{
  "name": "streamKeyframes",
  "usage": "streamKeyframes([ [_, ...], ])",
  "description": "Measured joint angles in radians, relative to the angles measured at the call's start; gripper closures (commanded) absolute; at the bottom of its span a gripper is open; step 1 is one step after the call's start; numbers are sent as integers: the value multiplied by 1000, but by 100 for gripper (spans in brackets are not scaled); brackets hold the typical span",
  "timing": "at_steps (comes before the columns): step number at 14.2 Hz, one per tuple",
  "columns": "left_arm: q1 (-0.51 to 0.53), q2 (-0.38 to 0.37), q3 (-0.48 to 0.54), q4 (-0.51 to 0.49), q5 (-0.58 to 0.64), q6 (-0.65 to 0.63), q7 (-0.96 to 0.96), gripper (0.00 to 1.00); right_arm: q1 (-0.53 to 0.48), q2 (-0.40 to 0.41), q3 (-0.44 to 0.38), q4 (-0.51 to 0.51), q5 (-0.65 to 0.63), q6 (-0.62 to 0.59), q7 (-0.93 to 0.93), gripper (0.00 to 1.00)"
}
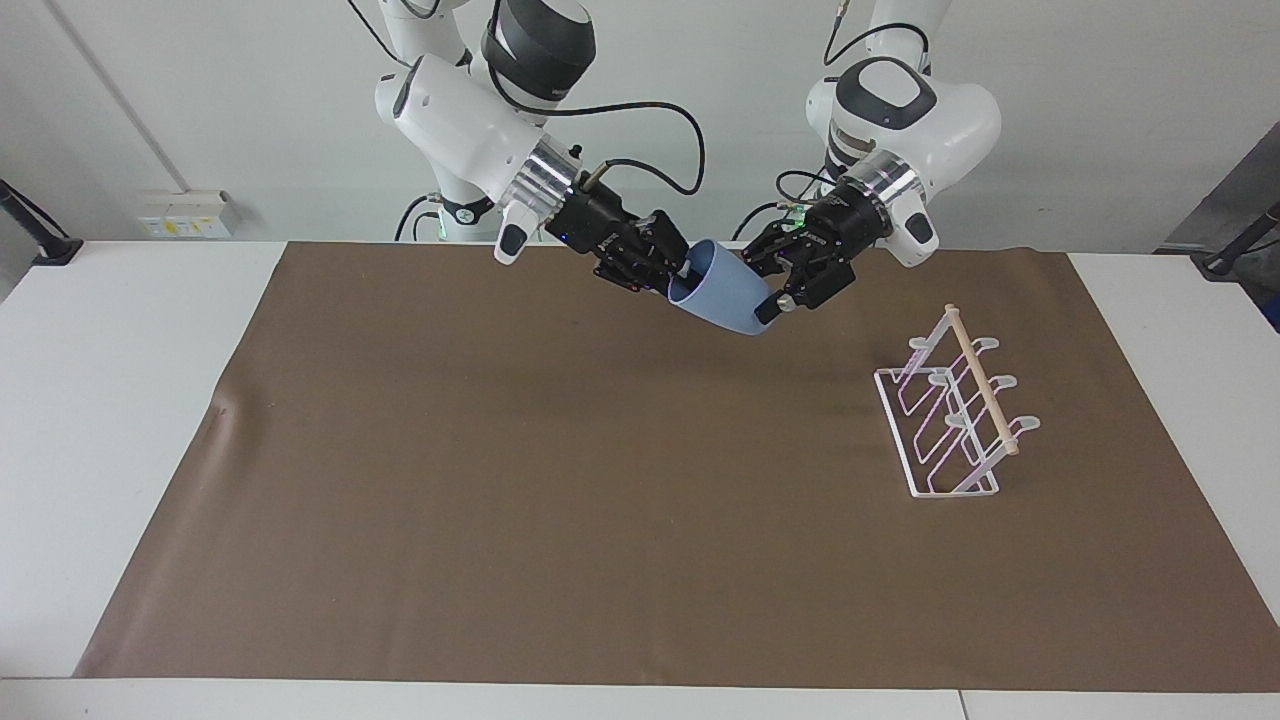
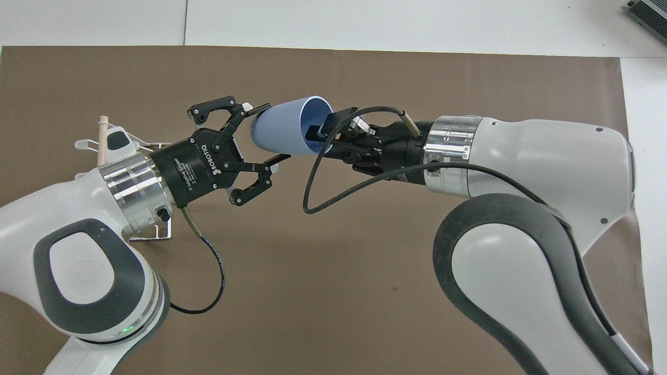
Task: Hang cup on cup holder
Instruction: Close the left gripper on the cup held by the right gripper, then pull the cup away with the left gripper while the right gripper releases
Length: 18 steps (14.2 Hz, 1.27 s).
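The light-blue cup (image 1: 725,295) hangs tilted in the air between both grippers, over the mat; it also shows in the overhead view (image 2: 284,130). My left gripper (image 1: 770,295) (image 2: 267,133) is shut on the cup's narrow base. My right gripper (image 1: 682,278) (image 2: 325,125) is at the rim, one finger inside the cup and one outside, parted from the wall. The white wire cup holder (image 1: 950,410) with its wooden dowel stands toward the left arm's end of the table, mostly hidden under the left arm in the overhead view (image 2: 102,140).
A brown mat (image 1: 500,450) covers most of the white table (image 1: 100,400). The left arm's wrist hangs above the holder in the overhead view.
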Motion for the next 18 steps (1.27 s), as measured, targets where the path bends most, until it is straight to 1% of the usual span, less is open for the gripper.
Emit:
streamKeyframes([
  [3,0,2,3,0,16,0,0,100,-1,0,0,0,0,0,0,0],
  [6,7,6,9,-5,77,1,0,100,-6,0,0,0,0,0,0,0],
  [9,33,10,17,-8,184,4,0,100,-14,0,-10,4,0,1,-33,0],
  [12,98,14,21,-11,281,4,7,100,-28,-1,-38,8,-6,1,-158,0],
  [14,132,14,22,-12,381,3,8,100,-32,-1,-63,11,-55,1,-223,0],
  [18,165,13,24,-8,604,3,10,100,-34,-1,-91,18,-249,-1,-283,0],
])
